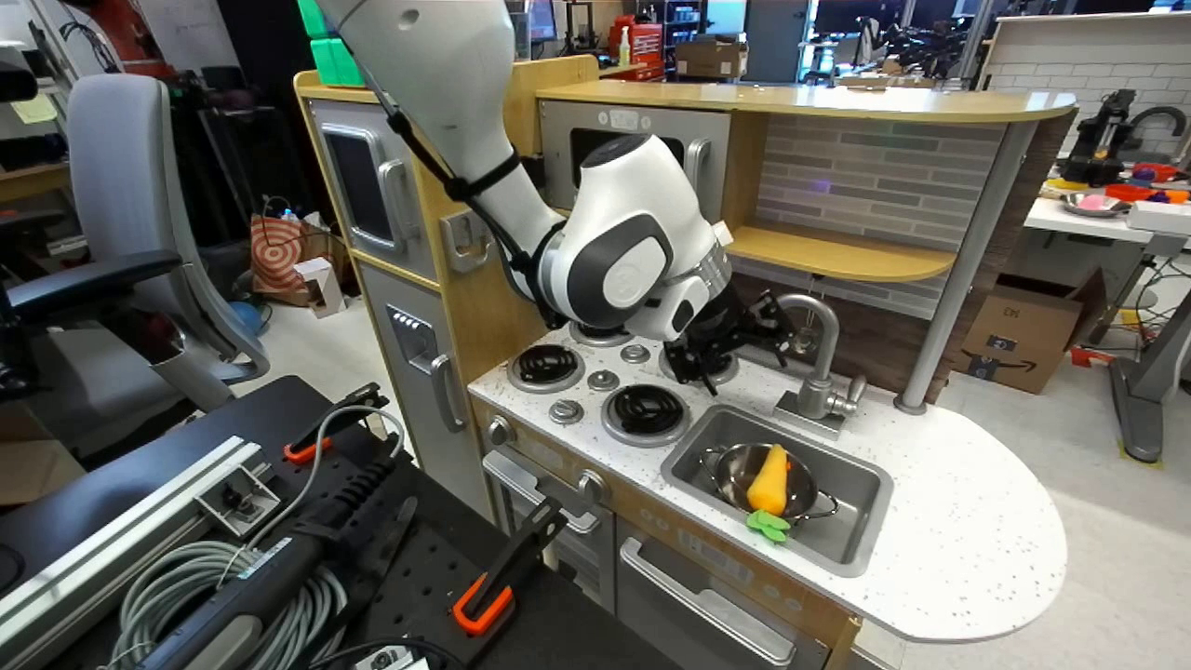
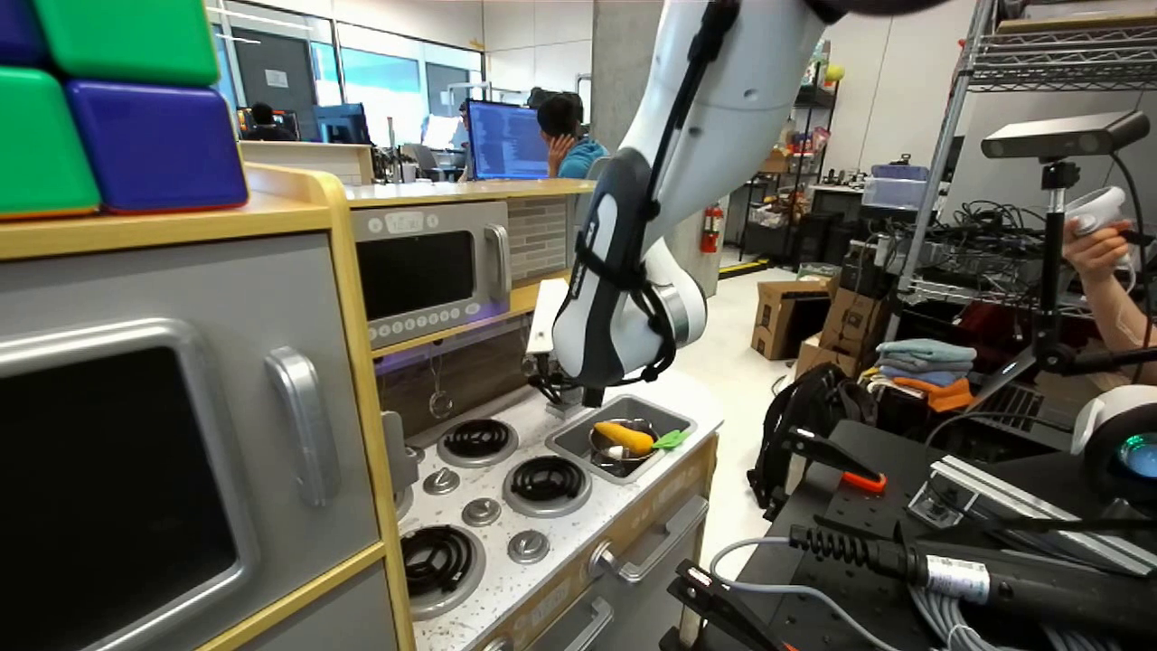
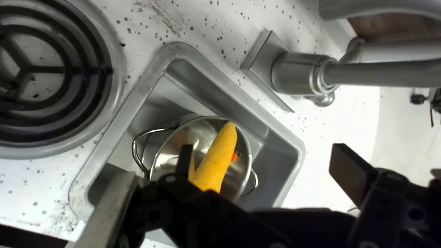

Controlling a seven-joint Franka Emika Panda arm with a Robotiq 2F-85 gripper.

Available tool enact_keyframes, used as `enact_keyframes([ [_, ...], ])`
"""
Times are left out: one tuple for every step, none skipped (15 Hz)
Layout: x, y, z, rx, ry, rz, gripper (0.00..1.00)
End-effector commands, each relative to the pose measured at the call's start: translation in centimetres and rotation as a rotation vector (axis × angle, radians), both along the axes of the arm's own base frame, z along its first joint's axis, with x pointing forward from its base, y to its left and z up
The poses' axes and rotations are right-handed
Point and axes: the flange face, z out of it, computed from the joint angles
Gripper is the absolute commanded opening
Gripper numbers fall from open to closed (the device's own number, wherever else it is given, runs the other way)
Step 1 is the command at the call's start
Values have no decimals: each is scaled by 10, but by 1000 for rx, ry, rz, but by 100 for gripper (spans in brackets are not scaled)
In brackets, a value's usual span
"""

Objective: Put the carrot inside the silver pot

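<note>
The carrot [image 1: 769,482] lies with its yellow body in the silver pot [image 1: 737,473]. Its green leafy end hangs over the rim in both exterior views; the carrot [image 2: 625,438] also shows there. In the wrist view, the carrot [image 3: 217,156] lies across the pot [image 3: 203,136], its narrow tip at the far rim and its leafy end hidden behind a finger. My gripper [image 1: 742,354] is above the stove side of the sink, apart from the carrot. In the wrist view, the gripper [image 3: 264,160] is wide open with nothing between its fingers.
The pot stands in the grey sink basin [image 1: 870,502]. The silver faucet [image 1: 823,349] rises behind the sink, close to the gripper. Black burners [image 1: 647,409] and knobs lie on the stove side. A shelf [image 1: 837,251] overhangs the back. A small orange piece [image 3: 234,157] shows in the pot.
</note>
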Motion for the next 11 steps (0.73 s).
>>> enact_keyframes([
  [-20, -3, 61, 37, -40, 201, 100],
  [-20, -5, 73, 47, -52, 251, 100],
  [-19, -1, 81, 67, -61, 290, 100],
  [-15, -1, 91, 87, -68, 327, 100],
  [-11, 1, 97, 114, -77, 363, 100],
  [-8, 8, 100, 137, -86, 404, 100],
  [-5, 16, 101, 168, -93, 439, 100],
  [-3, 22, 101, 198, -102, 475, 100],
  [-3, 28, 97, 232, -107, 509, 100],
  [-2, 22, 97, 190, -97, 443, 100],
  [-2, 24, 97, 207, -101, 447, 100],
])
